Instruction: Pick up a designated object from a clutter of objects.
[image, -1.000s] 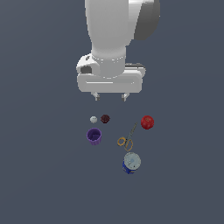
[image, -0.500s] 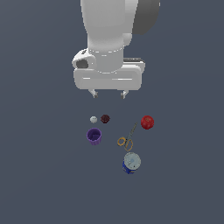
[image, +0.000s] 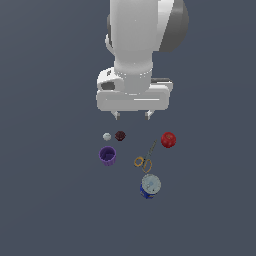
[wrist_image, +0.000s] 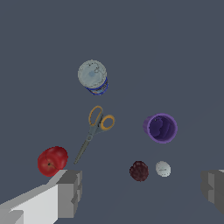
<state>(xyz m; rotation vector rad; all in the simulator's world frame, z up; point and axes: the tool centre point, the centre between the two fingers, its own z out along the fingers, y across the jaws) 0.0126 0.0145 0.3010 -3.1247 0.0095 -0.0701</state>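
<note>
Six small things lie loosely scattered on a plain dark grey table (image: 45, 200). Off at the exterior view's right sits the red apple (image: 168, 139), apart from the rest, with the scissors (image: 144, 158) nearest. A purple cup (image: 107, 155), maroon ball (image: 120, 135) and white ball (image: 107, 136) cluster opposite; a blue can (image: 149, 186) stands beyond the scissors. Overhead, the hand (image: 133, 115) hangs spread and empty.

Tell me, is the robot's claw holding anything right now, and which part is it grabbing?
Nothing is held. The gripper hangs open above the things, its fingers wide apart with only bare floor between them. The red apple lies untouched, off to one side.
</note>
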